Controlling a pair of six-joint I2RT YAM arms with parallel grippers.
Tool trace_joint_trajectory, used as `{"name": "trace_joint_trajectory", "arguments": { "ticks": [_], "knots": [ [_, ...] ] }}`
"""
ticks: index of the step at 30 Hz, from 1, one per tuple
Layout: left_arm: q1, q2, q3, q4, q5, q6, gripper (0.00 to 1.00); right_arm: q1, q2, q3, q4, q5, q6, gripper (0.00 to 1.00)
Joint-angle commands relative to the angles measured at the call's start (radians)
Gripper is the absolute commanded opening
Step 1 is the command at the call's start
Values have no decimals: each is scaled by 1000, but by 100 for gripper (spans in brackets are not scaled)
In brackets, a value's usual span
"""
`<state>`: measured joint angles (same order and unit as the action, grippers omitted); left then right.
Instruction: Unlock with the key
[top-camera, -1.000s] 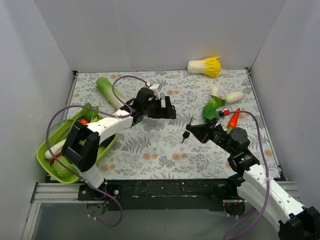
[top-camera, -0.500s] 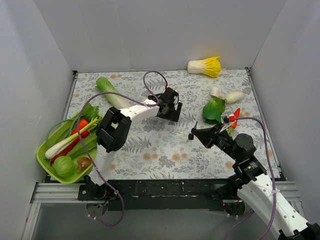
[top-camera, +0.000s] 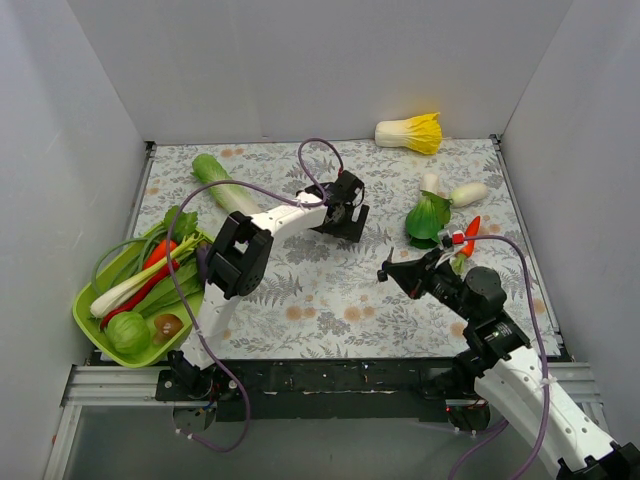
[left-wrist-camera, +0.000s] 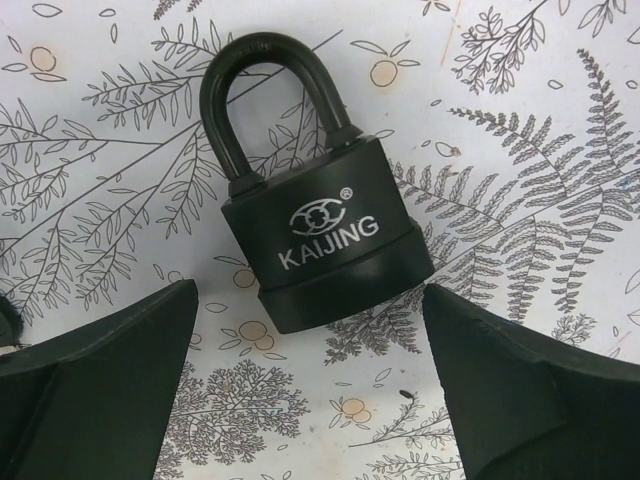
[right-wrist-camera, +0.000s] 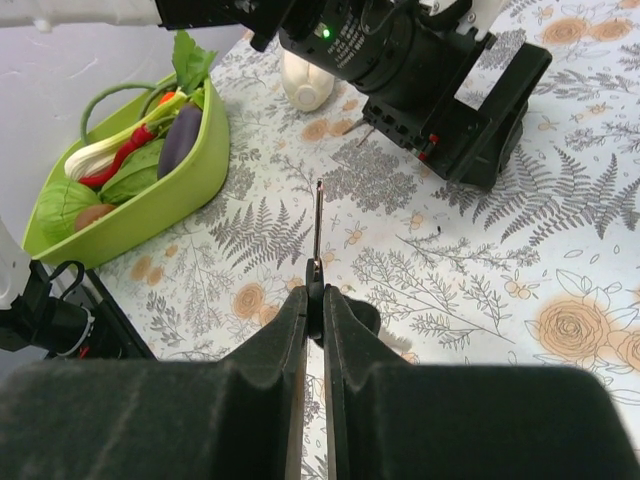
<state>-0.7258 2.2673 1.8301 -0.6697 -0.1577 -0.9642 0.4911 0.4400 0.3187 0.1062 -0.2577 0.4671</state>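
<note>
- My left pincer (left-wrist-camera: 308, 300) stands apart, straddling the padlock (left-wrist-camera: 320, 230), which lies flat mid-counter.
- Right pincer (right-wrist-camera: 314, 300) is clamped on the key (right-wrist-camera: 318, 225), with the left pincer directly ahead of it.
- Vegetable basket (top-camera: 80, 305) sits at the near-left corner.

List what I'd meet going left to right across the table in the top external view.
lime-green plastic basket of vegetables → long pale-green vegetable → left pincer → small black-headed metal key → leafy green bok choy
</note>
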Motion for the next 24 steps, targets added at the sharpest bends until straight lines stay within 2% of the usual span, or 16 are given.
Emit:
{"name": "trace_joint_trajectory", "arguments": {
  "ticks": [1,5,13,19,21,24],
  "knots": [
    [0,-14,40,-13,32,-19,95,-3,14,-9,56,-14,-4,1],
    [2,6,50,-4,56,-41,96,-5,25,-18,75,-21,2,1],
    [5,72,139,-25,99,-54,87,-5,26,-24,69,-25,-2,1],
    [5,95,155,-34,90,-36,85,-3,28,-33,72,-23,-1,1],
    [5,110,169,-47,81,-21,81,-3,28,-35,73,-22,1,1],
    [6,130,184,-64,64,-2,67,-5,25,-35,72,-26,2,1]
  ]
}}
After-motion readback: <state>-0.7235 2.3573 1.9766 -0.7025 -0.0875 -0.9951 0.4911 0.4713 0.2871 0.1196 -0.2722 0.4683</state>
